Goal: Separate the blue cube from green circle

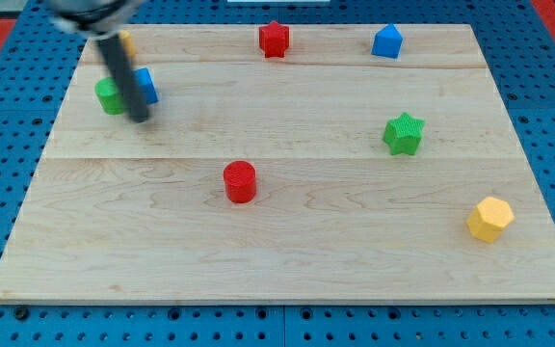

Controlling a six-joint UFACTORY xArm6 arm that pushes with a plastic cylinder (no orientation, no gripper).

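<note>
The blue cube (146,85) sits near the board's upper left, partly hidden behind my rod. The green circle (109,95) lies right beside it on the view's left; the rod covers the gap, so I cannot tell if they touch. My tip (140,118) rests on the board just below the two blocks, at the blue cube's lower edge. The rod rises up and to the left across both blocks.
A yellow block (125,40) peeks out behind the rod at the top left. A red star (274,39) and a blue triangular block (387,41) sit along the top. A green star (403,133), a red cylinder (241,181) and a yellow hexagon (490,218) lie elsewhere on the wooden board (287,260).
</note>
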